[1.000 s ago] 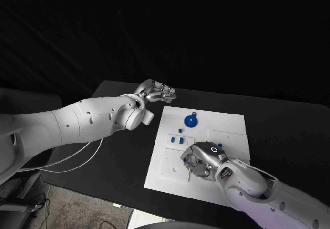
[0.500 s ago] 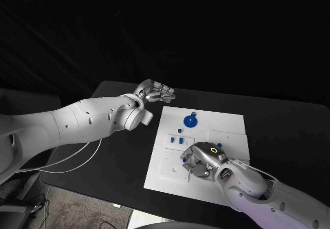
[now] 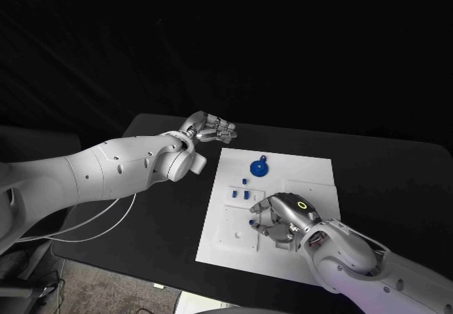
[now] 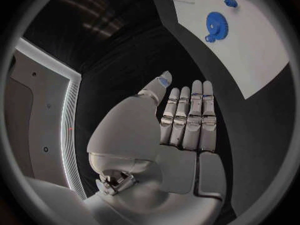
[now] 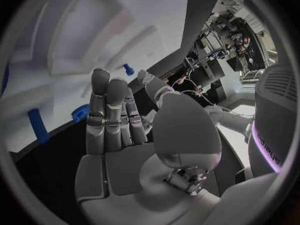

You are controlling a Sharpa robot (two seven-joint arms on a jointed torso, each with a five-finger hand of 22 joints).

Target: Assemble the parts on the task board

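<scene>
Board [image 3: 311,171] lies white in the middle of the black table [image 3: 151,216], with the blue parts spread mostly over its far-left half: a gear [image 3: 260,168] toward the far end, a small peg [image 3: 246,178] just below it, and a short row of pegs [image 3: 241,193] nearer the robot. The right hand [image 3: 281,219] hovers low over the near middle of the board, fingers curled downward beside a small blue piece [image 3: 253,222] at its fingertips; I cannot tell whether it pinches that piece or merely touches it, and the right wrist view shows the fingers straight and side by side with nothing plainly between them. It sits there, I judge, to pick or seat one of the near parts. The left hand [image 3: 211,127] is parked off the board's far-left corner, over bare table, fingers straight and pressed together, holding nothing, probably kept clear so the right hand can work unobstructed.
</scene>
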